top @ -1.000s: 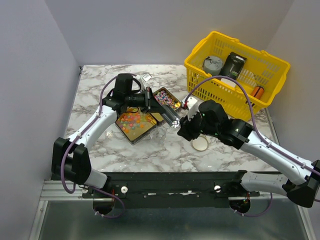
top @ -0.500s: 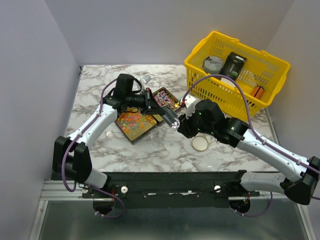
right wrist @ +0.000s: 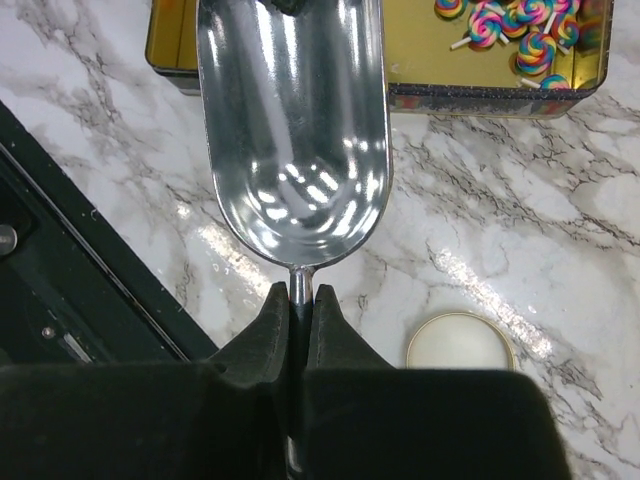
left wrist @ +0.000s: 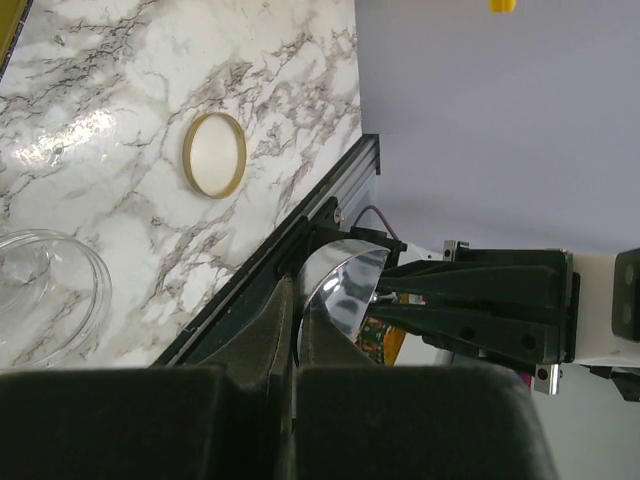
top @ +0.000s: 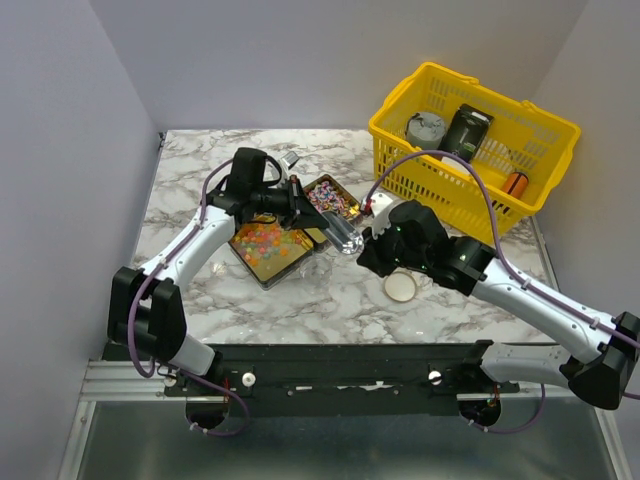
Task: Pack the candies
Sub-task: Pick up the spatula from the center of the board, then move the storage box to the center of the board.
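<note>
Above the marble table, overhead view:

- Two gold metal trays, side by side.
  - Near tray heaped with the candies: glossy pea-like rounds in orange, red, yellow and green.
  - Far tray stocked with swirled pink, purple and white ones on sticks.
- Polished metal scoop, hanging between the arms by the trays' right end, gripped at both ends.
- Left gripper, clenched, apparently on the scoop's front lip.
- Right gripper, pinched on the handle.
- Yellow lattice plastic basket at far right.
- Small round cream lid, flat on the marble near the right arm.

Left wrist view:

- Dark fingers pressed tight together, with the mirror-bright curved wall of the scoop rising just beyond them.
- Black body of the right gripper set at the scoop's opposite end.
- Rim of a clear glass container at lower left, with the lid on the marble beyond it.

Right wrist view:

- Scoop bowl seen from the handle end: long, round-nosed, empty, full of reflections.
- Thin stem squeezed between both pads.
- Tray just beyond the bowl's far end, stick candies at upper right.

Step judged: handover of the scoop between the arms, with no candy lifted yet.

Next move calls for letting go at the lip, dipping the nose into the loose rounds, then carrying level — probably to the glass container. Smooth shallow steel under rolling sweets, so likely spills at any tilt.
</note>
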Controlling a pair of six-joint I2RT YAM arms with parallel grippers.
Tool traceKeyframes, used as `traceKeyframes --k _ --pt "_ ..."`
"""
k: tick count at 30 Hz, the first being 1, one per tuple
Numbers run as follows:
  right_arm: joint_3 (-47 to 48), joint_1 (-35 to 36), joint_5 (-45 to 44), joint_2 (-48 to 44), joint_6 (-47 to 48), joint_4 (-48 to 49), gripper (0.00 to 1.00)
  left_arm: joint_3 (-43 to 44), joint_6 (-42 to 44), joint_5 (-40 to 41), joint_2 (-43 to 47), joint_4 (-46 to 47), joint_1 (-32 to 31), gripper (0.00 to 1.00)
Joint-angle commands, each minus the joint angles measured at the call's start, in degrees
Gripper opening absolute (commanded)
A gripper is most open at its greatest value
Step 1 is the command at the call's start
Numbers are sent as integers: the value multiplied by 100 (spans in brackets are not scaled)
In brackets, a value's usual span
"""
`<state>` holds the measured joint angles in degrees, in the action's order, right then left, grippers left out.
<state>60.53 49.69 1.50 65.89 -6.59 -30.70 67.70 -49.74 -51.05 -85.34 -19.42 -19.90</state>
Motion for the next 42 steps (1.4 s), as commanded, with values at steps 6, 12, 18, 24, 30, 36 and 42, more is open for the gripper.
traceKeyframes --k 6,12,18,24,30,36,42 --pt "1037 41 482 161 -887 -410 1 190 631 621 -386 -211 83 0" --pt "1899 41 817 644 -1326 -718 1 375 922 894 -826 -308 74 8" --pt "2612 23 1063 1136 -1757 -956 1 805 1317 1369 -1037 -448 74 32" --pt "3376 -240 1256 1812 -2240 -1535 1 1306 2011 2088 -1099 -554 83 78" --pt "3895 -715 1976 2796 -2741 -1930 1 1904 2503 2477 -1081 -528 284 94" --pt "4431 -742 2206 3605 -3260 -2379 1 1598 2530 3065 -871 78 662 99" --pt "4704 -812 1855 4080 -3674 -2889 1 1158 2741 3768 -782 597 777 99"
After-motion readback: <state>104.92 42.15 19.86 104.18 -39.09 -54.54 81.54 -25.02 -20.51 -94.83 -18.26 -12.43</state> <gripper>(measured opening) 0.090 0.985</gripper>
